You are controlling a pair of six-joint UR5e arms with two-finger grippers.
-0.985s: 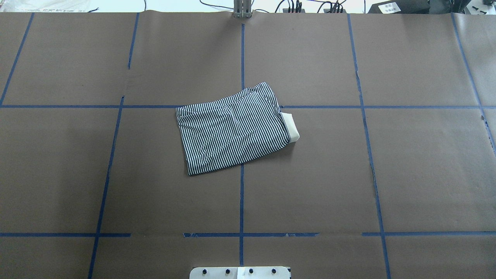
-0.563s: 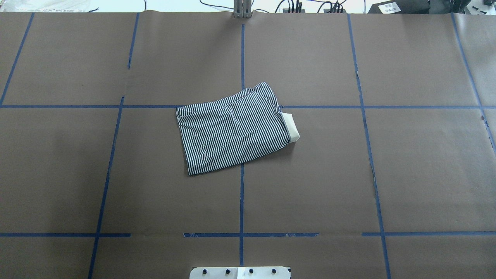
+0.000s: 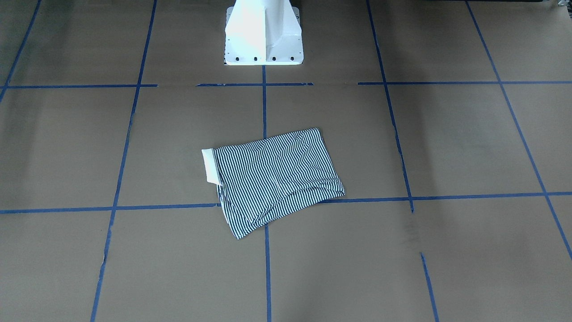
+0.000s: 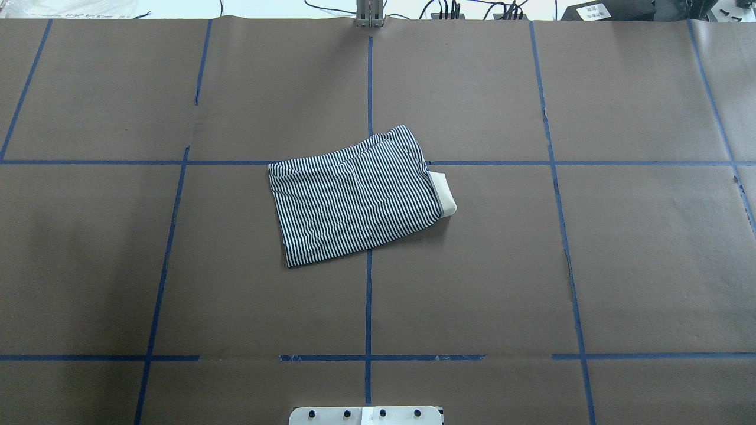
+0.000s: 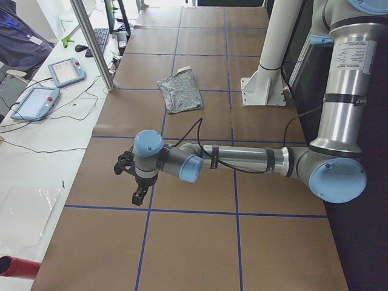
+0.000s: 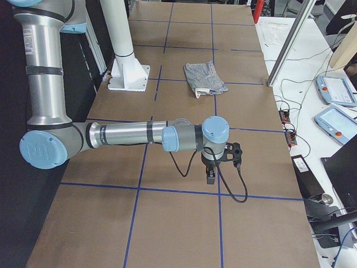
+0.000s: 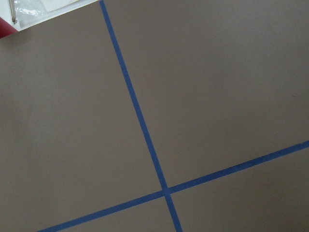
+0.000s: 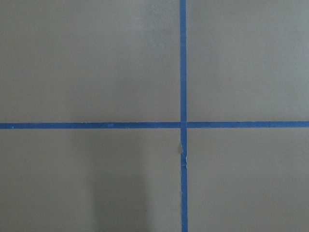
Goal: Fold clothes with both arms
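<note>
across the overhead frame: one table [image 4: 649, 265] in brown paper, gridded with blue tape [image 4: 368, 307]. two arms, left arm [image 5: 242, 159] and right arm [image 6: 122, 135], are out of frame; finger state of left gripper [image 5: 139, 195] and right gripper [image 6: 211, 177] cannot be told. one folded polo shirt [image 4: 354, 198] lies centre frame, cream collar [image 4: 444, 192] at right.

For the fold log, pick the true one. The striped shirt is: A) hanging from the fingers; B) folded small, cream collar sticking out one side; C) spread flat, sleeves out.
B: the striped shirt lies as a compact folded rectangle on the table, its cream collar poking out at one edge.
</note>
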